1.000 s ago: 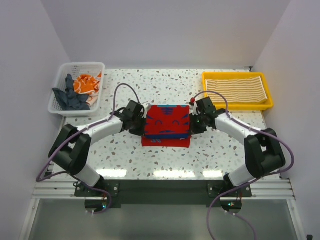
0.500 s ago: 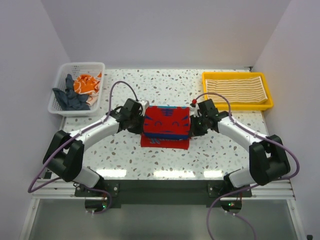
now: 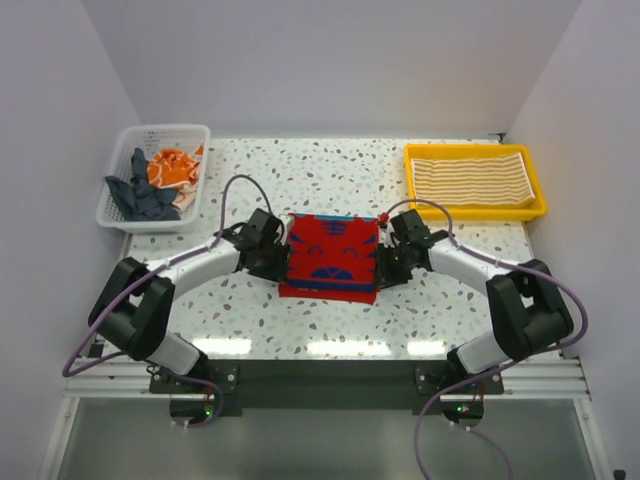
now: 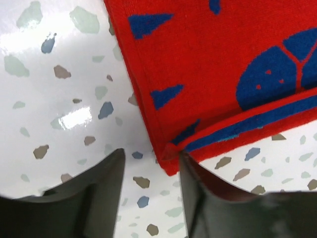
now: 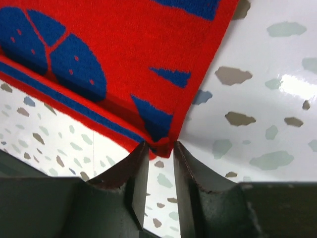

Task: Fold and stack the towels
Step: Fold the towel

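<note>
A red towel (image 3: 330,255) with blue marks lies folded at the table's middle, upper layer over lower. My left gripper (image 3: 278,262) sits at its left edge, low over the table. In the left wrist view that gripper (image 4: 151,153) is open, and the towel (image 4: 213,64) has its corner just touching the right finger. My right gripper (image 3: 385,262) is at the towel's right edge. In the right wrist view its jaws (image 5: 161,145) stand a little apart, with the towel (image 5: 124,44) corner lying loose at their tips. A striped towel (image 3: 470,180) lies folded in the yellow tray.
A white mesh basket (image 3: 125,140) at the back left holds an orange towel (image 3: 170,168) and a dark blue-grey towel (image 3: 140,198). The yellow tray (image 3: 540,195) stands at the back right. Purple cables loop over both arms.
Both grippers have gone from shut to open and let go of the red towel's corners. The folded layer has come down towards the near edge and its edge is still curled up.
</note>
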Controlling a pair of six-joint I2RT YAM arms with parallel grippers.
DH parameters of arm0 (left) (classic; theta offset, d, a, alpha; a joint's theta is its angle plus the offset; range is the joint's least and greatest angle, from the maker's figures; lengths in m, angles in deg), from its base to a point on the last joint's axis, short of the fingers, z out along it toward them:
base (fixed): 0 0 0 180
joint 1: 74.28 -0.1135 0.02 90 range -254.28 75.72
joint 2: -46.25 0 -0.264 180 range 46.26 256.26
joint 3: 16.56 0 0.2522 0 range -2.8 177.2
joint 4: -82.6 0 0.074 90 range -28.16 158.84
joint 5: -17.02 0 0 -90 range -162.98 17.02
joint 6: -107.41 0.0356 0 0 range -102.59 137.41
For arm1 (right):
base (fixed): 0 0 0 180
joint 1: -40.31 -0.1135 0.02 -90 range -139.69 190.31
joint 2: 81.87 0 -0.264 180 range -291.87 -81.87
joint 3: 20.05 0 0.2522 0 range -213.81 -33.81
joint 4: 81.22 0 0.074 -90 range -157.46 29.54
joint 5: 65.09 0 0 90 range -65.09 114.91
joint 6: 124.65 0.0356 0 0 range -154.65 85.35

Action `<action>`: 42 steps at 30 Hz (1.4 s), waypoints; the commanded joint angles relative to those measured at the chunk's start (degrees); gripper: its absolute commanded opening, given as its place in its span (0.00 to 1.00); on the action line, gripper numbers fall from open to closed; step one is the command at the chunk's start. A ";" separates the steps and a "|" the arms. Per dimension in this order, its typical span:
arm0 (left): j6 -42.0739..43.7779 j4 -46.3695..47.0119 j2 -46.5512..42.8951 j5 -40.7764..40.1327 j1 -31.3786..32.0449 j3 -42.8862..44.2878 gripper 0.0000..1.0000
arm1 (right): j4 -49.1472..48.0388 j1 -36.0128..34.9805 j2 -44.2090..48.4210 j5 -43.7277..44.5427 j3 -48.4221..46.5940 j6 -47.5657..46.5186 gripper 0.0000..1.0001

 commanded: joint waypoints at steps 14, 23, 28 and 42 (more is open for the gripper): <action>-6.67 -2.19 -17.68 5.00 0.70 -4.91 0.65 | 11.09 -5.13 11.46 -9.88 -3.81 -6.12 0.37; -10.54 -0.96 -8.89 0.17 1.05 -2.17 0.61 | -0.17 -5.21 9.79 1.90 0.22 3.38 0.31; -12.56 0.27 -5.99 -1.42 1.84 -3.31 0.57 | -3.70 -5.13 10.14 3.04 3.13 6.02 0.32; -16.87 3.97 -3.70 -4.92 3.78 -9.64 0.07 | -7.66 -5.21 10.76 8.31 8.14 9.27 0.33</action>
